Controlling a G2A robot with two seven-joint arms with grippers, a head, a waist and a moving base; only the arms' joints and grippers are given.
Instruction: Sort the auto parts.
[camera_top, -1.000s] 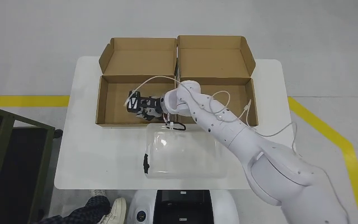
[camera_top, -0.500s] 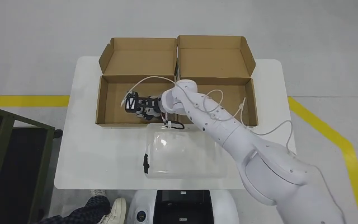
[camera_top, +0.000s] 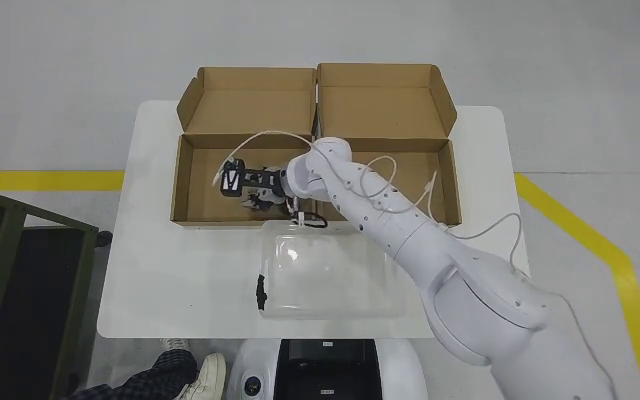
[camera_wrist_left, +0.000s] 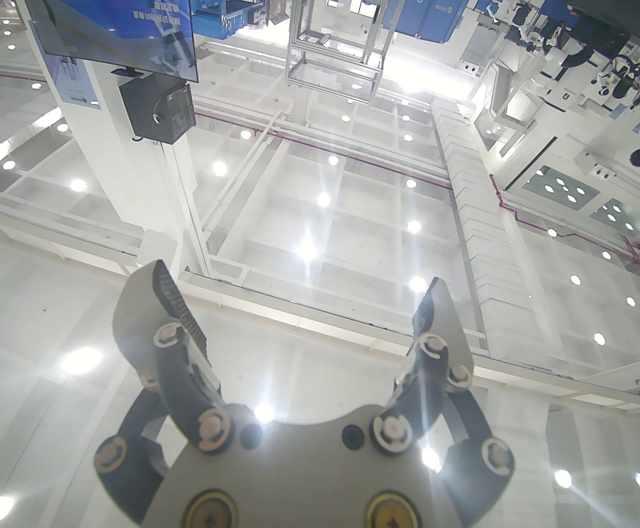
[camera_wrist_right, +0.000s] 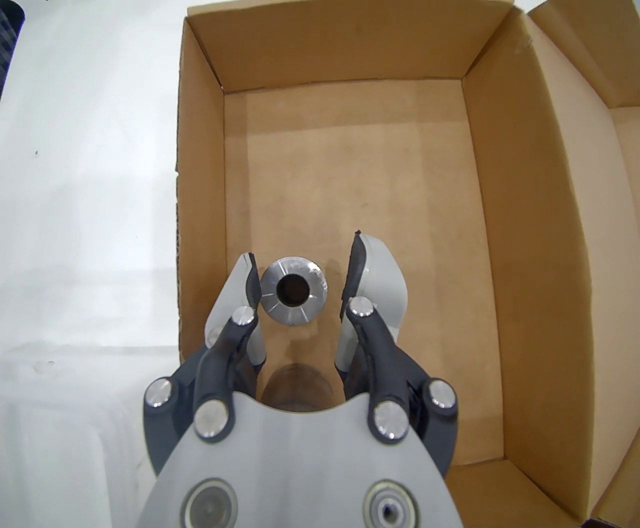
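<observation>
Now metal sleeve (camera_wrist_right: 293, 291) between spread jaws, right hand (camera_wrist_right: 303, 247).

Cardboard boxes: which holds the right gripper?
The box on the robot's left: the right gripper hangs inside it, fingers open around a metal part; the arm only crosses the other box.

Left gripper (camera_wrist_left: 300, 305) with fingers (camera_wrist_left: 172, 305) spread apart, pointing up at a white ceiling (camera_wrist_left: 350, 200), dark wall screen (camera_wrist_left: 110, 35)
</observation>
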